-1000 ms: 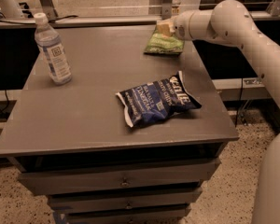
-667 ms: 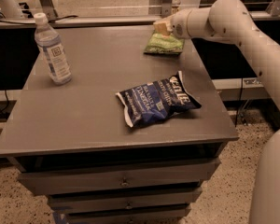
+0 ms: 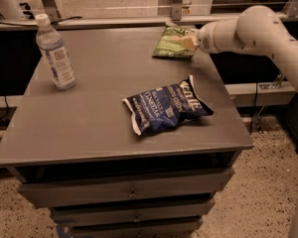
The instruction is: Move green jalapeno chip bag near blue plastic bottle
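Observation:
The green jalapeno chip bag (image 3: 170, 43) lies flat at the table's far right edge. My gripper (image 3: 188, 41) sits at the bag's right end, on or just above it, with the white arm reaching in from the right. The blue plastic bottle (image 3: 54, 53) stands upright with its white cap on at the far left of the table, well apart from the green bag.
A larger dark blue chip bag (image 3: 166, 108) lies mid-table toward the right front. The grey table (image 3: 89, 128) has drawers below. A rail and metal frame posts (image 3: 176, 1) run behind the far edge.
My gripper has dropped slightly, from above the green bag's far end down to its right end. The bag, the bottle and the blue bag have not moved.

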Controlling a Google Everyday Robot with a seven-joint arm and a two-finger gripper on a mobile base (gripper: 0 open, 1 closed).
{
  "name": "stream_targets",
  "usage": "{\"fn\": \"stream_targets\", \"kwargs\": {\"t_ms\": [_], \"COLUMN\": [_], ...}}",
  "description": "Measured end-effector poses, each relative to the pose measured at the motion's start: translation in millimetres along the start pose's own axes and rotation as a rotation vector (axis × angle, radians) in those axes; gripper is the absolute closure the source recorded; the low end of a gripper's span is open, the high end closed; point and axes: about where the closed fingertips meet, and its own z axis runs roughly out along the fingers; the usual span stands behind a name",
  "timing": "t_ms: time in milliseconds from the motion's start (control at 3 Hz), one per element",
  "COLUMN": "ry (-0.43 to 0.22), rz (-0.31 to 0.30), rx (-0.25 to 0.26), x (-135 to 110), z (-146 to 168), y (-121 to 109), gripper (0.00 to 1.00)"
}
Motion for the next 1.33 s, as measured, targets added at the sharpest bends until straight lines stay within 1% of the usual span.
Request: {"fn": "stream_targets", "kwargs": {"t_ms": [333,667,1000,1333], "ry": [0.038,0.049,0.042,0.031], "rz": [0.021,0.005,0.005,0.006], "rx": [0.020,0.026,0.022,0.009], "x": [27.3,41.2,42.1,38.7], "z": [-10.0,-16.9,-12.0,-0.5], "y": [-4.9,-13.3,-15.9,-15.0], "gripper": [0.15,0.00,0.00,0.00]}}
